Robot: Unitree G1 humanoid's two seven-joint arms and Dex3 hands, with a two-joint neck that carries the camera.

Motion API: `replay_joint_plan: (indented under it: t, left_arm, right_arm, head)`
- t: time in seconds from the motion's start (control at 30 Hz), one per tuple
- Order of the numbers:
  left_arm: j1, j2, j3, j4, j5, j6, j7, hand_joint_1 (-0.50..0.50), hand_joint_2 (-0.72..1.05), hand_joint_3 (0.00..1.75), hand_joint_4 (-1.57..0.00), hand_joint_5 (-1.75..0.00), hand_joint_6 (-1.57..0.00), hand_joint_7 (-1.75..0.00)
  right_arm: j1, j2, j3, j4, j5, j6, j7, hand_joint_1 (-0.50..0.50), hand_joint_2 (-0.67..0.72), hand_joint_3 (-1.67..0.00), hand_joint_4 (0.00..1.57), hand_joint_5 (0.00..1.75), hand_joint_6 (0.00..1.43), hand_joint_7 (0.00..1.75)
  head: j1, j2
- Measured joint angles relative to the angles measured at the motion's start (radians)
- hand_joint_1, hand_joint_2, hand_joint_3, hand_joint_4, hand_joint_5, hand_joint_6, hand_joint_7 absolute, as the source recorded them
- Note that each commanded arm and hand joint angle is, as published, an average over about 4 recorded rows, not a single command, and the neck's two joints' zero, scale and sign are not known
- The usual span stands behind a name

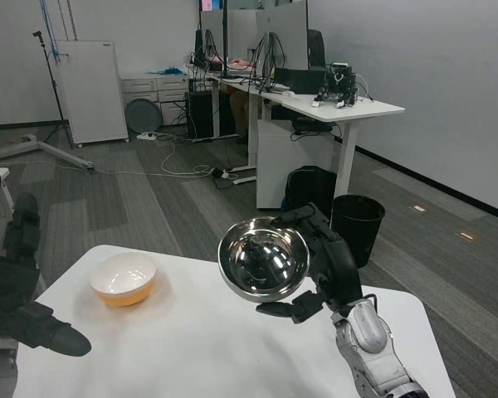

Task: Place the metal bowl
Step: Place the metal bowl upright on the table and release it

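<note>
Fingers point(328, 249) of right hand point(324, 269) grip metal bowl point(263, 259).

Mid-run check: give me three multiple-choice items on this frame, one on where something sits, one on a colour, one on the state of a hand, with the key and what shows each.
1. Where is the orange bowl?
A. On the table's left part
B. Inside the metal bowl
C. On the floor

2. What colour is the orange bowl inside?
A. Black
B. White
C. Green

3. What is the right hand doing?
A. Lying flat on the table
B. Holding the metal bowl above the table
C. Hanging empty with fingers apart

Key:
1 A, it rests on the white tabletop, left of the metal bowl and near the left hand.
2 B, its interior is white above an orange outside.
3 B, the fingers wrap the tilted bowl's rim and underside, clear of the tabletop.
</note>
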Motion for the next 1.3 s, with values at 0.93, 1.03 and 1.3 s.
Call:
replay_joint_plan:
  t: [0.93, 1.03, 1.3]
  left_arm:
    - [-0.023, -0.012, -0.010, 0.047, 0.000, 0.000, 0.000, -0.50, -0.64, 0.00, -0.04, 0.00, 0.00, -0.35]
    - [-0.027, -0.013, -0.012, 0.052, -0.001, 0.000, 0.000, -0.50, -0.64, 0.00, -0.04, 0.00, 0.00, -0.35]
    - [-0.027, -0.013, -0.013, 0.060, -0.002, 0.000, -0.001, -0.50, -0.64, 0.00, -0.04, 0.00, 0.00, -0.35]
  right_arm:
    - [0.097, 0.001, -0.009, 0.096, -0.157, 0.040, -0.002, -0.04, -0.40, -1.23, 0.81, 1.58, 0.96, 1.36]
    - [0.104, 0.001, -0.010, 0.083, -0.184, 0.055, -0.002, -0.04, -0.35, -1.27, 0.77, 1.65, 0.91, 1.40]
    - [0.118, 0.002, -0.010, 0.080, -0.211, 0.076, -0.002, -0.04, -0.35, -1.27, 0.73, 1.65, 0.76, 1.47]
  head:
    - [0.003, -0.140]
    - [0.001, -0.152]
    - [-0.001, -0.162]
